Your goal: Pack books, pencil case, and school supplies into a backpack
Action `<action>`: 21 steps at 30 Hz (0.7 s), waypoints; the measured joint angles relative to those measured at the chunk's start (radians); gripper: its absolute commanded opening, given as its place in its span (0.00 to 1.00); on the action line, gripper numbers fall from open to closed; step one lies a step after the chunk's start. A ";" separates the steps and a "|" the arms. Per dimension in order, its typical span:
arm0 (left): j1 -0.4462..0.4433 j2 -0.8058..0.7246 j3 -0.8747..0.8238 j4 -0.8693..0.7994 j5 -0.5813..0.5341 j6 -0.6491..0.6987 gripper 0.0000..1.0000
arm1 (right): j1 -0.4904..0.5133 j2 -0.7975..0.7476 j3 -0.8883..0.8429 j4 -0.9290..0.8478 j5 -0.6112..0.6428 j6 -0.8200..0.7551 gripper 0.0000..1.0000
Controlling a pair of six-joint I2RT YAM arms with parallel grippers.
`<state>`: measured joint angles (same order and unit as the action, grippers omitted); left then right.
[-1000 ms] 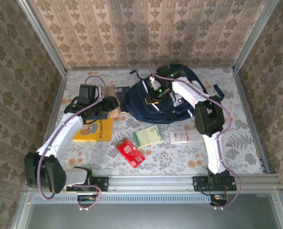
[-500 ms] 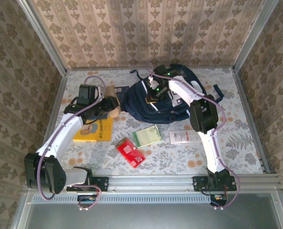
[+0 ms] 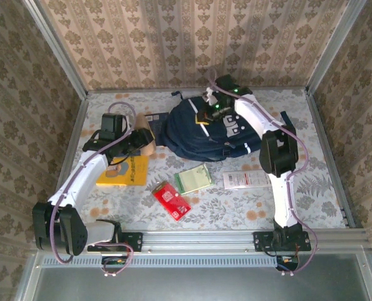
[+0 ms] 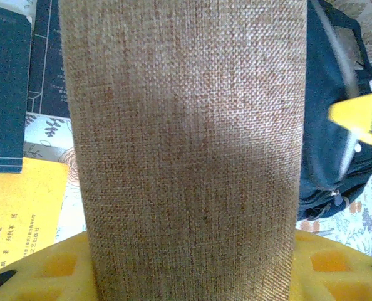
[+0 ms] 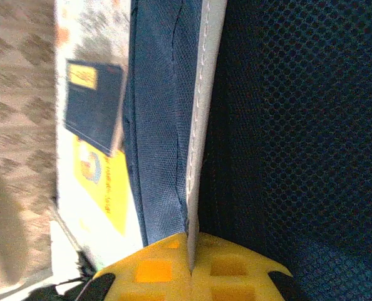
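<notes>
The backpack lies in the upper centre of the top view, a large soft fabric shell that sags and folds rather than holding an opening by itself. It is best taken by a stitched edge or a strap, not by the loose panel. The right gripper is closed tight on the white-piped rim of the backpack, and the piping runs straight into the seam between its 2 fingers. The left gripper sits left of the backpack and clamps the pencil case, a tan woven pouch, across its width. The pouch looks light and slightly yielding, so a mid-body grip suits it. 3 books are counted: the orange-yellow book at centre left, the blue book with a yellow label, and the dark navy book. All 3 are thin, stiff and flat on the table, so an edge pinch is judged necessary. 3 small supplies lie in the lower centre: the red packet, the pale green pad and the white packet. All are light and flat, and the packets are probably slippery.
</notes>
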<state>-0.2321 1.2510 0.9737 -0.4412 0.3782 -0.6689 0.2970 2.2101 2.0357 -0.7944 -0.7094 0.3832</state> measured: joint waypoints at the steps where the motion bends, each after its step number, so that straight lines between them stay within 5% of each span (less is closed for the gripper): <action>1: 0.004 0.000 0.000 0.000 0.007 -0.011 0.40 | -0.011 -0.018 -0.006 0.015 -0.016 0.016 0.00; 13: 0.018 0.042 0.023 0.021 0.073 -0.089 0.40 | -0.182 -0.276 -0.201 0.255 -0.169 0.208 0.00; 21: 0.005 0.101 0.108 0.025 0.108 -0.107 0.40 | -0.245 -0.380 -0.546 0.821 -0.249 0.574 0.00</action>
<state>-0.2276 1.3518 1.0817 -0.4164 0.4866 -0.7761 0.0517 1.8301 1.4895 0.0269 -0.9585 0.9573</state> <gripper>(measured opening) 0.525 0.068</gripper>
